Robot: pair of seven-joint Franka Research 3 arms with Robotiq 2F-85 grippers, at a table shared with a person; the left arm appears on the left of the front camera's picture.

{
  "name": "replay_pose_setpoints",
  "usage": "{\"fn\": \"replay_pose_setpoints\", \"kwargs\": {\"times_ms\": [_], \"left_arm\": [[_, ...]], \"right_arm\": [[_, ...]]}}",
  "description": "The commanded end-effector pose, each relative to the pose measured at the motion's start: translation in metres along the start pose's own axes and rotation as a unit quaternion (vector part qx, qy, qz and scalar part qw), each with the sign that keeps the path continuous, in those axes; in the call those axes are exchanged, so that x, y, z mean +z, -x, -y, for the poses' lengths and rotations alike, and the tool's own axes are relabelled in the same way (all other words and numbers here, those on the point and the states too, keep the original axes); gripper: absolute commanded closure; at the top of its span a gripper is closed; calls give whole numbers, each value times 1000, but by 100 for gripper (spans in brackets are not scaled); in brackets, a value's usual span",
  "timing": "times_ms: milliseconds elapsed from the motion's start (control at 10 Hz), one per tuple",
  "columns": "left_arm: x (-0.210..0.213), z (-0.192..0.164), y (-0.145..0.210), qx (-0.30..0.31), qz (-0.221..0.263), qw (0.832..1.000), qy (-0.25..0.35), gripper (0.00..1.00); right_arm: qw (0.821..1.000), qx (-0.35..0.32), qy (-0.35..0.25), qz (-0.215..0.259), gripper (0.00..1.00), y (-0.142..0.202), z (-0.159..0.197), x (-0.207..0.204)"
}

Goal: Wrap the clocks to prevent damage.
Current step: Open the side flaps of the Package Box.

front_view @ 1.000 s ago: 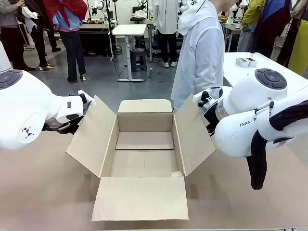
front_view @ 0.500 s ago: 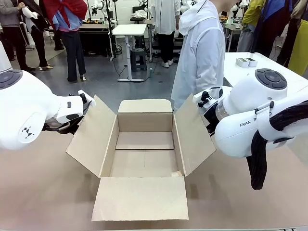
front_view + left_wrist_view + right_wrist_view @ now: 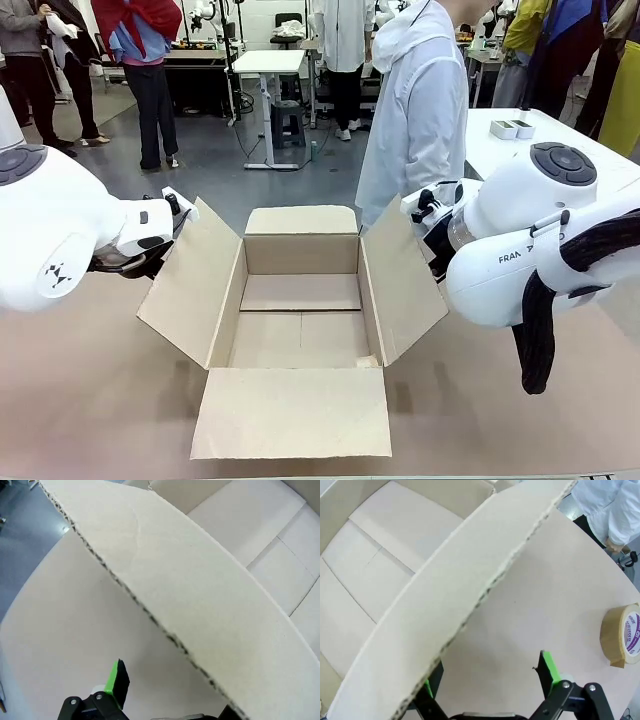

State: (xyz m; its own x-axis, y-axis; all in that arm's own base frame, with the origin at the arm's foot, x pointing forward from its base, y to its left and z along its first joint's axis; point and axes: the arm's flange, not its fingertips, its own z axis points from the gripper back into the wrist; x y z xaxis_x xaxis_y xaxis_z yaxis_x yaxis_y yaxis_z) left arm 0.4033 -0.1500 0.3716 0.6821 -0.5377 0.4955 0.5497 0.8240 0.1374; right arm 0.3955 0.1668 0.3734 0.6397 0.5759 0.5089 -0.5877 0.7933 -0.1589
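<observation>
Outside: left tool (image 3: pixel 170 695) and right tool (image 3: pixel 487 680) are both released, jaws wide, one on the outer side of the left flap (image 3: pixel 190 285) and one on that of the right flap (image 3: pixel 405 280) of the box (image 3: pixel 300 330).
Change: none over the last second; both arms are parked, probably keeping the box spread for packing.
Clocks: not inside the box, whose floor is bare; where they lie I cannot tell.
Edges: raw corrugated flap rims hide part of one finger of each tool; the near flap (image 3: pixel 290 412) is folded outward above the desk (image 3: pixel 90 400).
Room: box mouth unobstructed; tape (image 3: pixel 622 635) right of the box, apart; person (image 3: pixel 415 110) at the far side.
</observation>
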Motion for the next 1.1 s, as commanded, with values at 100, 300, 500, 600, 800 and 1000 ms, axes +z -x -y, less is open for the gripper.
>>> {"fn": "replay_pose_setpoints", "kwargs": {"times_ms": [100, 300, 500, 600, 800, 1000], "left_arm": [[52, -34, -15, 7, -2, 998, -63, 0], [109, -43, -37, -11, -1, 995, -102, 0], [160, -38, -62, -38, 10, 993, -107, 0], [180, -28, -72, -53, 13, 993, -108, 0], [210, -1, -96, -86, 11, 991, -98, 0], [221, 13, -103, -84, -6, 992, -93, 0]], "right_arm": [[999, -28, 13, 13, 0, -8, 24, 43], [998, -33, 46, 21, 0, -22, 36, 97], [997, -23, 77, 21, 0, -42, 25, 159], [995, -9, 98, 18, 0, -52, 10, 188], [993, 5, 113, 23, 0, -78, -20, 247], [993, 6, 116, 2, 0, -94, -38, 269]]}}
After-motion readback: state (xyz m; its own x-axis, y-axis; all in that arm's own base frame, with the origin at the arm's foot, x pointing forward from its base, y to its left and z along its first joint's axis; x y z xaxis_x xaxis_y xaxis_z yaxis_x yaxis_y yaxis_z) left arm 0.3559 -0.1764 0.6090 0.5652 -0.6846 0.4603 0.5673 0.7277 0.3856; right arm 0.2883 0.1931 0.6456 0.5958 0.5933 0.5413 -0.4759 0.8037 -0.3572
